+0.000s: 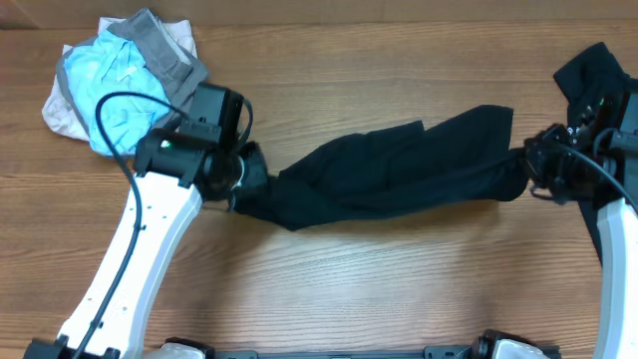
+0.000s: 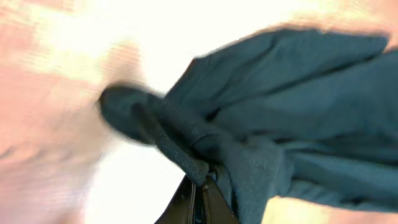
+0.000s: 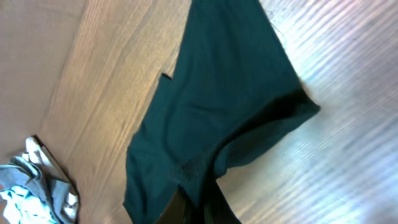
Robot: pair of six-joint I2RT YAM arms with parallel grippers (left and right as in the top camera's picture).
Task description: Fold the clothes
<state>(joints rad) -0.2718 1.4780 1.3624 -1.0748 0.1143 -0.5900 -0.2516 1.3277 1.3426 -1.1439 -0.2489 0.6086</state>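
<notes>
1. As the two arms stretch the clothes (image 1: 389,170) into a long, twisted band across the middle of the table (image 1: 399,299), the left claw (image 1: 242,172) is clamped on one bunched end and the right claw (image 1: 530,168) on the other.
2. Both wrist views show dark fabric pinched tight in a closed claw, with the cloth gathered rather than flat.
3. The step in hand looks to be spreading the garment out. Done well, it calls for even tension, both ends kept level, and a set-down that opens the twist instead of pressing wrinkles in.
4. A light-blue, grey and beige bundle (image 1: 120,85) lies at the far left, just behind the left arm. A second black garment (image 1: 590,72) sits at the far right, close to the right arm.
5. Either pile could be snagged or dragged if the arms swing wide. The bare wood nearer the robot appears the safer place to lay the cloth.
</notes>
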